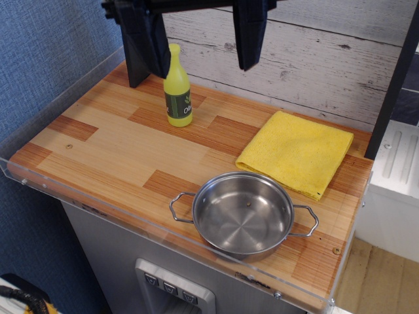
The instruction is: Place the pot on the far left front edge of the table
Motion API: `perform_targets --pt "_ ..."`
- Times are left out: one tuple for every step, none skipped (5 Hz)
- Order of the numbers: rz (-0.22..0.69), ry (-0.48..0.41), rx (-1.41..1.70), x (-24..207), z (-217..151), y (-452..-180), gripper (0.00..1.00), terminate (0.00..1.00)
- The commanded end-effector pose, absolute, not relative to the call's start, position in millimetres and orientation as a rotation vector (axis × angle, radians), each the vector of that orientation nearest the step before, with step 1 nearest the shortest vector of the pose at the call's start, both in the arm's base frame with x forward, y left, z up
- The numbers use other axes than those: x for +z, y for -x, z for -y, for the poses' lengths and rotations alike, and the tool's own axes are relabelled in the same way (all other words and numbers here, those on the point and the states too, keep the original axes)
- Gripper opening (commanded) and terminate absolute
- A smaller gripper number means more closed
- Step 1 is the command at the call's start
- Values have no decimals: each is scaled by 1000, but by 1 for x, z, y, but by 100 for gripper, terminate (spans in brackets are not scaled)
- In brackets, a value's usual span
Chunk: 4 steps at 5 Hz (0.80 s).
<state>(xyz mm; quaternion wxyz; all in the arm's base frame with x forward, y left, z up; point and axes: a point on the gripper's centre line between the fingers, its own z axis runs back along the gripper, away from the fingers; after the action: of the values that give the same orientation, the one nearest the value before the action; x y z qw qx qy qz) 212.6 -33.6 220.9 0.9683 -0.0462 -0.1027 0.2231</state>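
Wooden counter [118,157] carries the steel pot [242,214] at its near right; my hand [196,39] hangs spread and empty above the yellow bottle [177,88].

The robot's end effector [196,39] enters at the top edge, cropped by the frame so that only its lower portion shows. It is dark throughout, a near-black navy with a matte, plastic-like finish. Two long, flat fingers [145,46] hang from a horizontal crossbar of the same dark colour. The left finger is broad and slab-like with an angled lower end; the right one is narrower and tapers to a blunt point. No cables, screws or markings can be made out on the visible surfaces, which show only faint highlights along their edges.
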Motion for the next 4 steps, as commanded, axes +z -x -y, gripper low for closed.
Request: perform_targets --pt "208 93 451 221 34 -213 100 0" --pt "125 100 672 210 37 -233 100 0" --pt "113 45 860 193 39 -251 100 0" --pt "74 25 901 160 45 -266 100 0"
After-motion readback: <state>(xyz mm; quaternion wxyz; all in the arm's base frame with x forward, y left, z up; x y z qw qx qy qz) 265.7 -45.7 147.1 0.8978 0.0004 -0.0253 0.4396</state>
